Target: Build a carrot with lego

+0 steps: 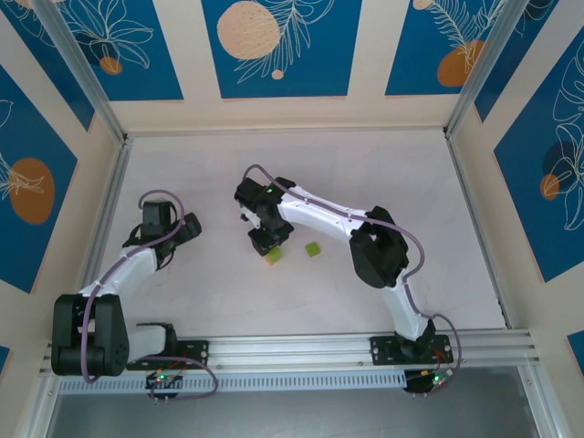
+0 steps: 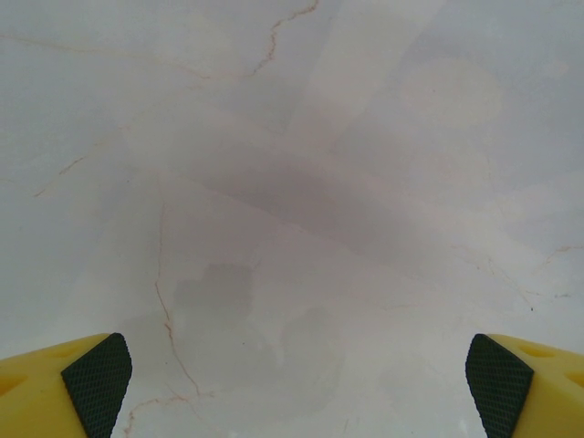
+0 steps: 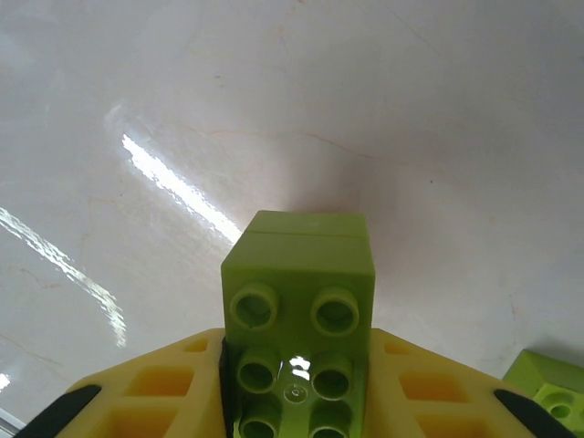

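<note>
The right gripper (image 3: 297,388) is closed on the carrot (image 3: 298,274); in the right wrist view its yellow fingers (image 3: 155,392) press both sides of a stack of lime-green bricks, studs facing the camera, and the far end of the stack juts out past the fingertips over the table (image 3: 411,109); a seam across the far end shows where two bricks join. From the top external view the right gripper (image 1: 266,239) sits near the middle of the surface, a little toward the left edge, with the carrot (image 1: 273,256) showing as a small green lump just below the black wrist; whether that lump touches the surface I cannot tell, and its colours are too small to sort out there.

A loose green brick (image 1: 313,248) lies on the table (image 1: 383,182) near the carrot, on the side toward the right edge and apart from it; the right wrist view catches the same brick (image 3: 550,394) at its lower right corner.

The left gripper (image 1: 157,217) hangs near the left edge of the surface, well apart from the bricks; in the left wrist view the left gripper (image 2: 297,376) is spread wide, its black pads (image 2: 96,374) at opposite corners, with bare veined surface between them.
</note>
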Motion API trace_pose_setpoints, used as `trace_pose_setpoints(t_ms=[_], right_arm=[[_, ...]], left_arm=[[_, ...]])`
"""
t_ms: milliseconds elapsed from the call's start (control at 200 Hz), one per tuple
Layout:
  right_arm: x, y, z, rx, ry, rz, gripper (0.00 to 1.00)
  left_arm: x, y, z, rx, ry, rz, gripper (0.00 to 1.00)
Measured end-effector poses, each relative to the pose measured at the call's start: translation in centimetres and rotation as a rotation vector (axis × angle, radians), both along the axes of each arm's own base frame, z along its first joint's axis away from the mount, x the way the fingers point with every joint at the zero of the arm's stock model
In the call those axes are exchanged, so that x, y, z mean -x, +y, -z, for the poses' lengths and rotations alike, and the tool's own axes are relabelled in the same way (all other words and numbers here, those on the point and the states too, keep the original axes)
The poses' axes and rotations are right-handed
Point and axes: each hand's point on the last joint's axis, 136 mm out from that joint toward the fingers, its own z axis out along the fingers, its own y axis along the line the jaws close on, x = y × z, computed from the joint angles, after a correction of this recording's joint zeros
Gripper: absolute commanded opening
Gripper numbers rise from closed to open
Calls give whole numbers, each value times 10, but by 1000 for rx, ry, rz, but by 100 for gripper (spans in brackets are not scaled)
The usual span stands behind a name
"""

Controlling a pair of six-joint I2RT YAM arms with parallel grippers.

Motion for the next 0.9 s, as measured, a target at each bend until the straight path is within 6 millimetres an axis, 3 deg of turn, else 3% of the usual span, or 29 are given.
trace_pose_setpoints(t_ms=[165, 495, 595, 735, 900], right_arm=[[-1, -3, 1, -19, 2, -2, 37], [0, -8, 1, -26, 6, -9, 69], [-1, -8, -14, -50, -13, -10, 72], [-10, -8, -49, -112, -67, 1, 74], [-51, -15, -95, -193, -164, 53, 74]], left_arm=[[0, 0, 0, 0, 0, 0, 97], [0, 0, 0, 0, 0, 0, 97], [0, 0, 0, 0, 0, 0, 97], [0, 0, 0, 0, 0, 0, 97], [0, 0, 0, 0, 0, 0, 97]])
